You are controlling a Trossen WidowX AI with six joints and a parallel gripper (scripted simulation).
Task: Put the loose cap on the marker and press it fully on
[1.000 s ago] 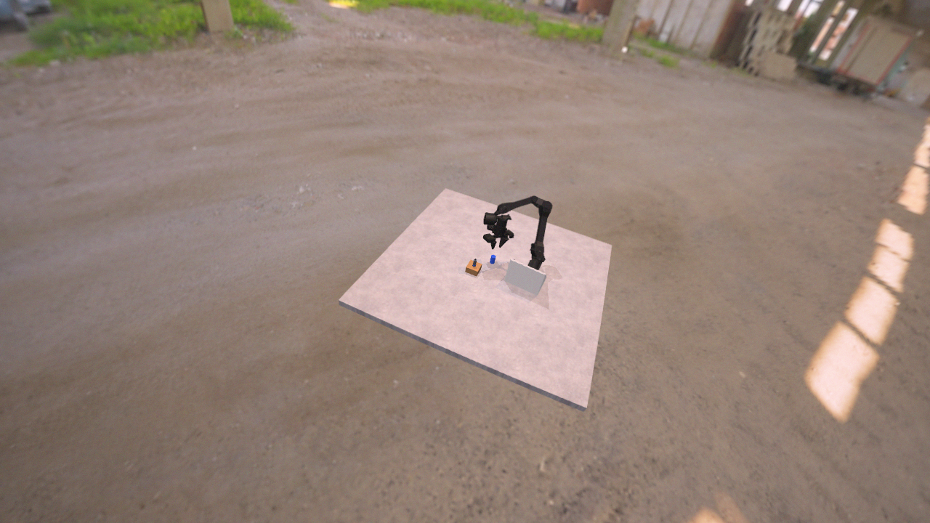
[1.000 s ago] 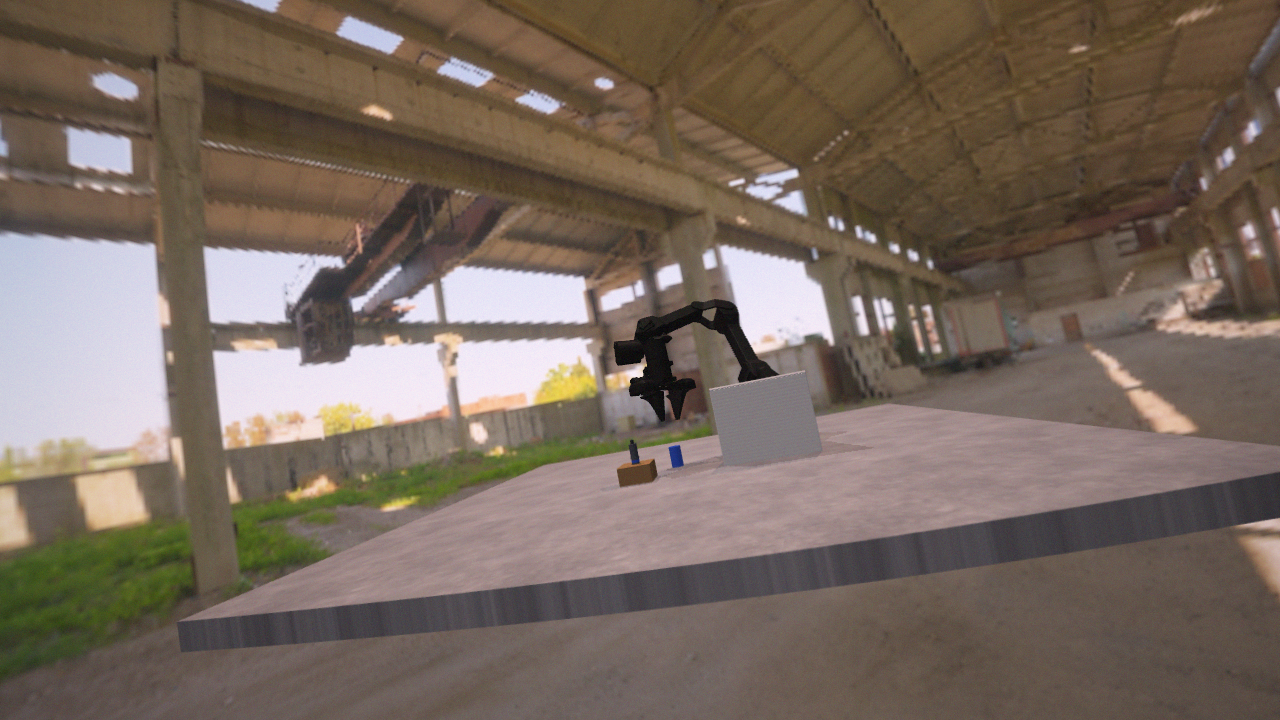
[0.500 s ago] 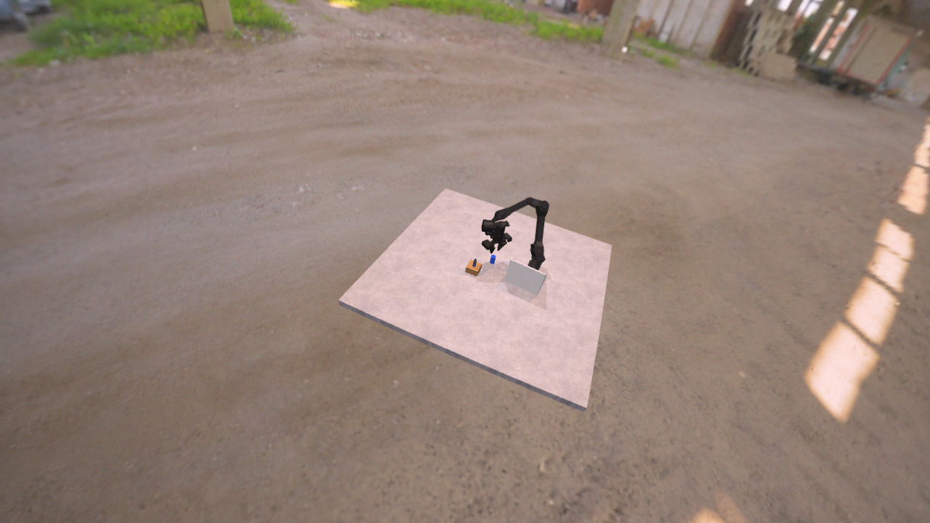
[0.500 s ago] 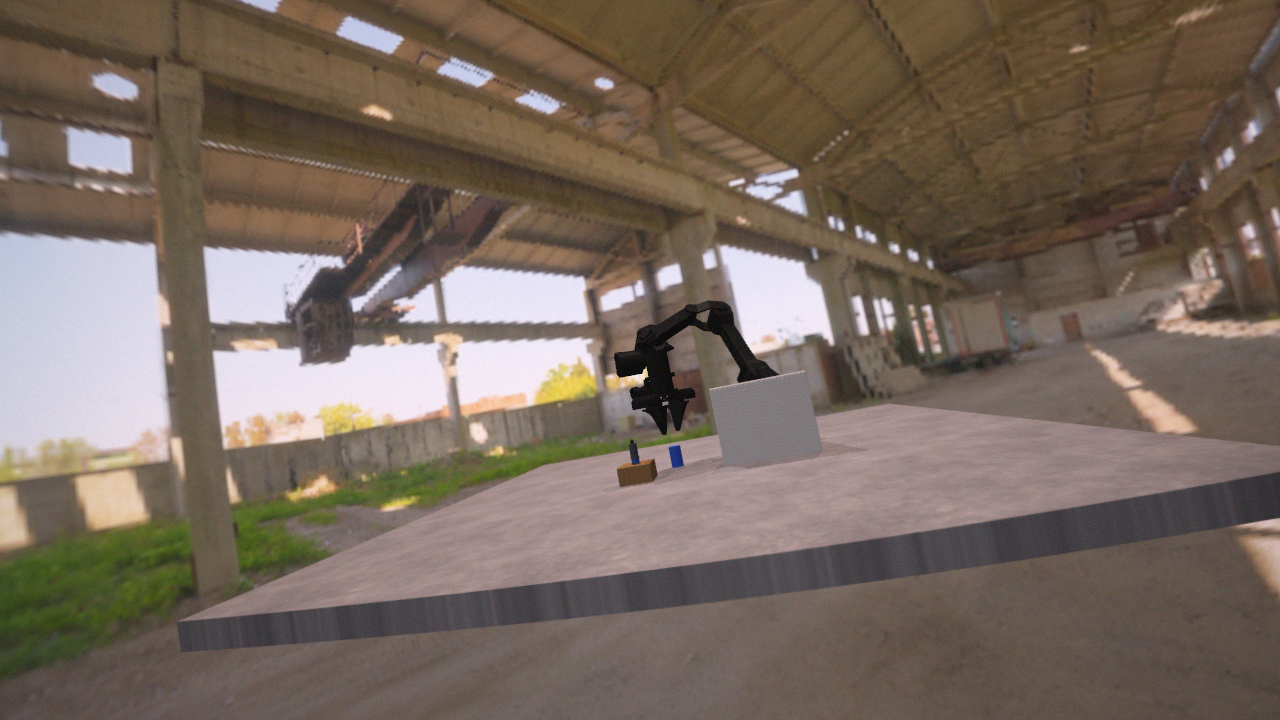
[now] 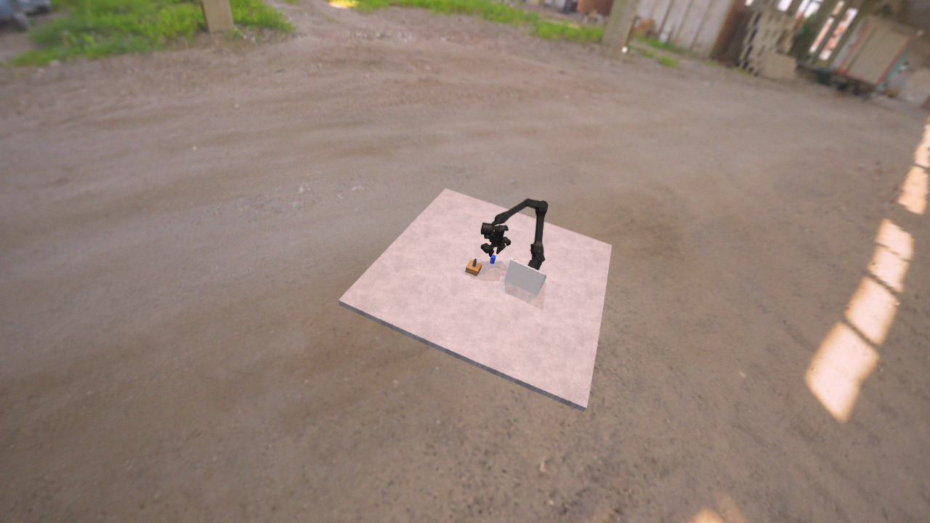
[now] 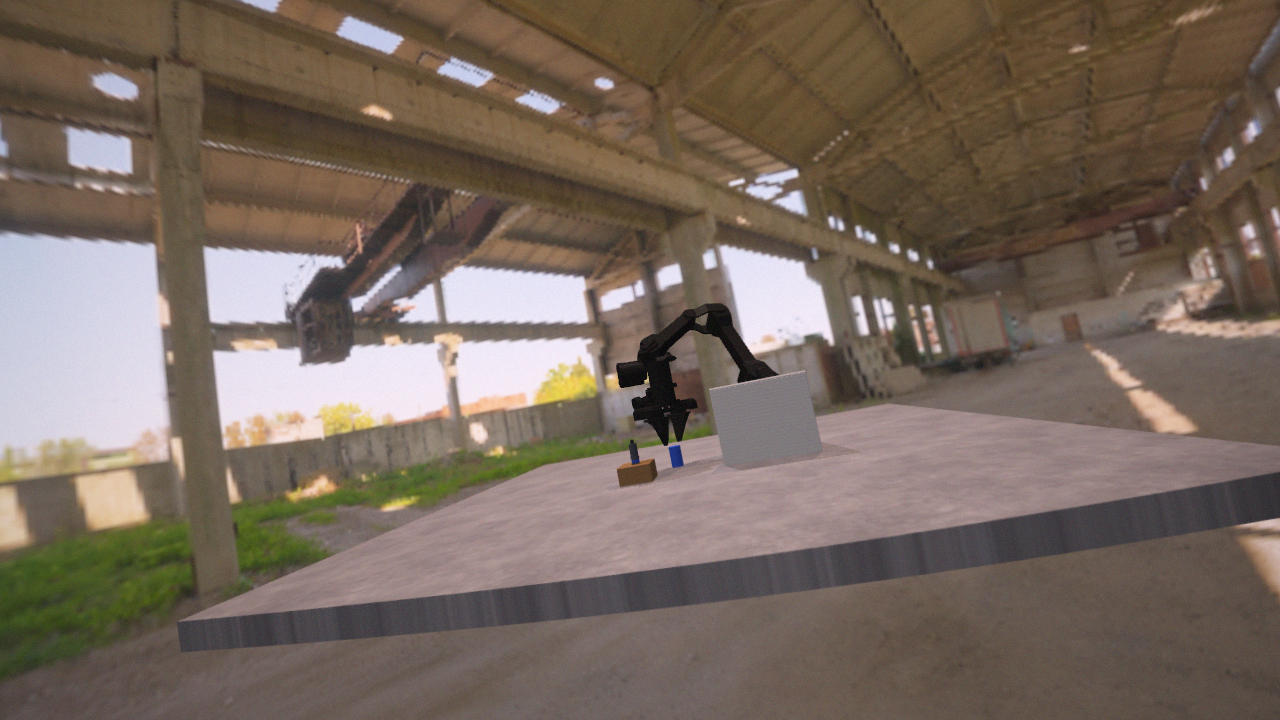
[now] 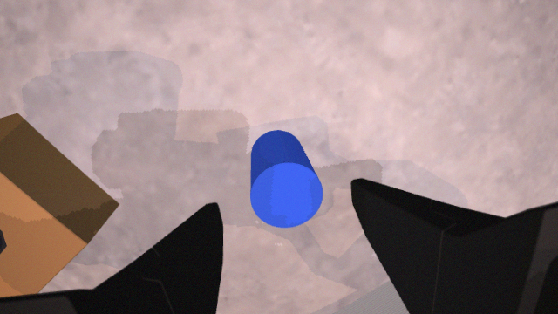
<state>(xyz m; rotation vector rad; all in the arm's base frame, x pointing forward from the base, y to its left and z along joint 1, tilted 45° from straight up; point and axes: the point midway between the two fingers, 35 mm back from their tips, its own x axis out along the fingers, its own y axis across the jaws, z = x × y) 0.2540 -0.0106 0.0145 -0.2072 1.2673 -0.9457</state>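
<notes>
The blue cap (image 5: 492,259) (image 6: 675,456) (image 7: 286,196) stands upright on the table (image 5: 415,292) (image 6: 537,537) (image 7: 414,87). The dark marker (image 5: 474,261) (image 6: 634,452) stands upright in the orange-brown holder block (image 5: 473,269) (image 6: 637,474) (image 7: 44,244), a short way from the cap. Only a sliver of the marker shows at the left edge of the wrist view. My gripper (image 5: 495,253) (image 6: 671,442) (image 7: 286,202) points down just above the cap, open and empty. In the wrist view the cap appears between the fingertips, with a gap on each side.
A light grey upright panel (image 5: 525,277) (image 6: 766,419) stands in front of the arm's base, hiding the base in the exterior view. Its edge shows at the bottom of the wrist view (image 7: 375,301). The holder block is close beside the left finger in the wrist view.
</notes>
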